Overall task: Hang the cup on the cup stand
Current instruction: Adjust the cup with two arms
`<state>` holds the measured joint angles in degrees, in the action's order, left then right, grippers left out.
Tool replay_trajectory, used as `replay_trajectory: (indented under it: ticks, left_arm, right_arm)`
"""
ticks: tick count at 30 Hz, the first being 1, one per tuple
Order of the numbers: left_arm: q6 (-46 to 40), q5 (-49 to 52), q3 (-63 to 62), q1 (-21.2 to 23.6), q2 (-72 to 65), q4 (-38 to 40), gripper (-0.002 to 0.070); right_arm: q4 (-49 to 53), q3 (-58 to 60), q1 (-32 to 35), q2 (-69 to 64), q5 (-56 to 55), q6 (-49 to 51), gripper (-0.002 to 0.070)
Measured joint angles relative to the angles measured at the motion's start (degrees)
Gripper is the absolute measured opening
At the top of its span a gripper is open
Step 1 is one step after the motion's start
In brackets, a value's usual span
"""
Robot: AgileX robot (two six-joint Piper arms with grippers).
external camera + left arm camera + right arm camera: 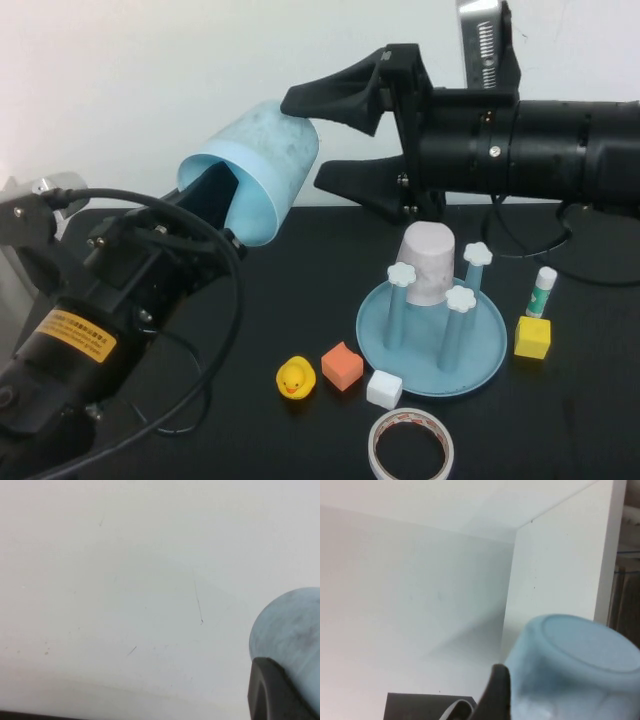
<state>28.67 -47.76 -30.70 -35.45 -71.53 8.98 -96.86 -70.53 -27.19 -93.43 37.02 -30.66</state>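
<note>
While left claw [225, 205] grips cup [262, 165], right claw [335, 140] flanks it.

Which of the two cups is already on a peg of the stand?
The pinkish-white cup, upside down on the cup stand; the light blue cup is in the air.

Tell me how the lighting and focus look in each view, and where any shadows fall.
High view: evenly lit and sharp; the left gripper holds the cup up by its rim, the right gripper open around its base. Left wrist view: cup soft-edged against a bright wall. Right wrist view: cup blurred, a soft shadow on the wall beside it.
</note>
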Motion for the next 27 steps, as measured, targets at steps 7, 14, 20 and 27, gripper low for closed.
replay_trajectory:
  ticks: [7, 14, 20, 27]
  left_arm:
    - [0.00, -1.14, 0.00, 0.00, -0.10, -0.78, 0.0006]
    - [0.00, -1.28, 0.00, 0.00, -0.10, -2.50, 0.0006]
    - [-0.10, -1.78, 0.00, 0.00, -0.10, -3.19, 0.0006]
    - [-0.10, -1.92, 0.00, 0.00, -0.10, -4.46, 0.0006]
  right_arm:
    - [-0.41, 0.00, -2.03, 0.00, -2.98, 1.43, 0.0675]
    - [-0.62, -0.47, -2.37, 0.00, -3.75, 1.87, 0.0675]
    - [-0.62, -1.62, -3.55, -0.30, -4.15, 1.87, 0.0675]
    - [-0.62, -3.86, -4.81, -2.78, -3.23, 2.29, 0.0673]
